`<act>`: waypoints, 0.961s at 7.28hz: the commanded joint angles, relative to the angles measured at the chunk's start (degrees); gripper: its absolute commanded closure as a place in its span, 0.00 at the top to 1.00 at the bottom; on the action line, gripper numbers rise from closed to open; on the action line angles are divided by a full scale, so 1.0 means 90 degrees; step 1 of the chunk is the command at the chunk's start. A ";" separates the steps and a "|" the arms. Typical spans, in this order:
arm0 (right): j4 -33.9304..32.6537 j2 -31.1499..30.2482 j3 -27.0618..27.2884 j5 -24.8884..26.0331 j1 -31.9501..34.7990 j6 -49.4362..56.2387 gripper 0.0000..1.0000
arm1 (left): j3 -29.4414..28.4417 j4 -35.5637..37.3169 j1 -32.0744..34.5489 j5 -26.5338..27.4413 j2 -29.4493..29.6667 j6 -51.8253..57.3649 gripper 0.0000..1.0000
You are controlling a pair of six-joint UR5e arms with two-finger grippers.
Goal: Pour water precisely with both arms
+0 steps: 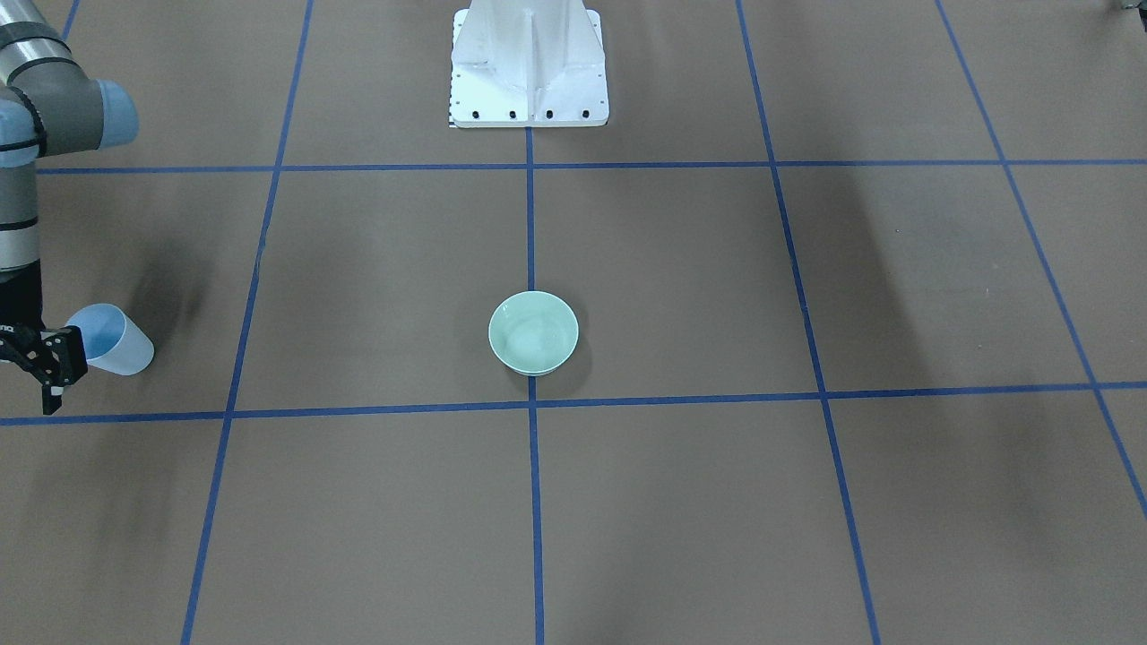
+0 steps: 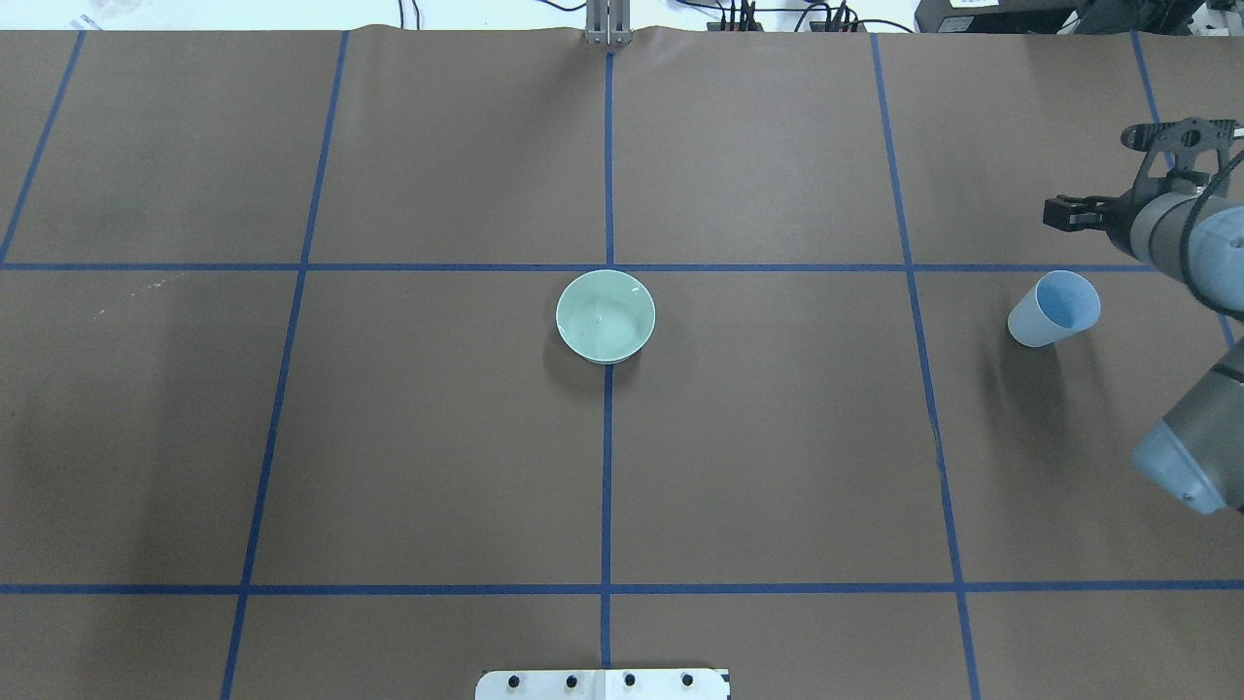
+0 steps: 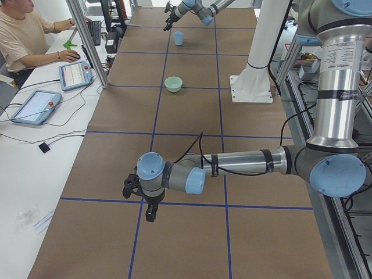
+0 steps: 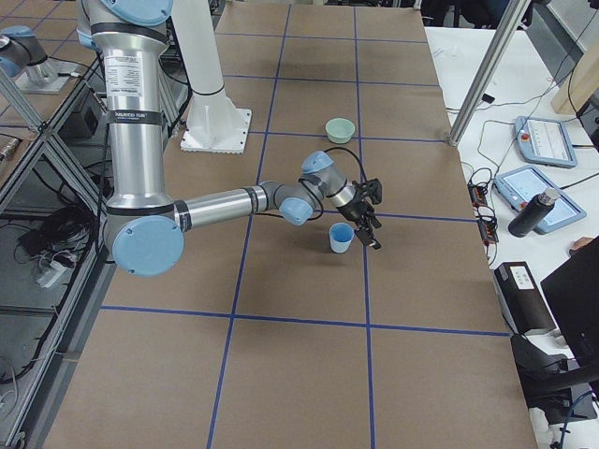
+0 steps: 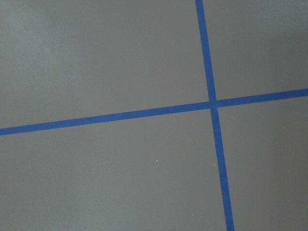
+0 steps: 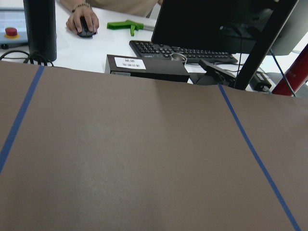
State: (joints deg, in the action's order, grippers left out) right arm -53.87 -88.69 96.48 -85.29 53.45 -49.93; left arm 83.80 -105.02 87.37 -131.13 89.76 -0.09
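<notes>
A pale blue cup (image 2: 1054, 309) stands upright at the table's right side, also seen in the front view (image 1: 112, 339). My right gripper (image 2: 1088, 175) hovers just beyond the cup, open, with nothing between its fingers; the right side view shows the gripper (image 4: 372, 215) close beside the cup (image 4: 342, 237). A mint-green bowl (image 2: 605, 316) sits at the table's centre on a tape line. My left gripper (image 3: 142, 197) hangs low over the table's far left end, seen only from the side, so I cannot tell its state. Neither wrist view shows fingers.
The white pedestal (image 1: 529, 72) stands at the robot's edge of the table. Blue tape lines (image 2: 607, 467) grid the brown table cover. A person (image 3: 23, 35) sits at a side desk with tablets (image 3: 35, 104) and a keyboard (image 6: 185, 50).
</notes>
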 commanded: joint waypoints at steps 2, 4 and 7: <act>-0.1138 0.0146 0.0012 -0.2819 0.1789 0.2852 0.99 | 0.0005 0.0000 -0.0001 0.0000 0.0007 0.0000 1.00; -0.2318 0.0274 0.0080 -0.3985 0.2778 0.4446 0.99 | -0.0005 0.0000 -0.0001 0.0000 -0.0003 0.0000 1.00; -0.5244 0.0658 0.0256 -0.4509 0.3212 0.5398 0.99 | -0.0063 0.0000 -0.0001 0.0000 -0.0022 0.0049 1.00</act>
State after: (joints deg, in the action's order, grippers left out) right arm -94.98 -81.78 98.37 -125.51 81.56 -5.27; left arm 83.30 -105.03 87.36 -131.13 89.59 0.26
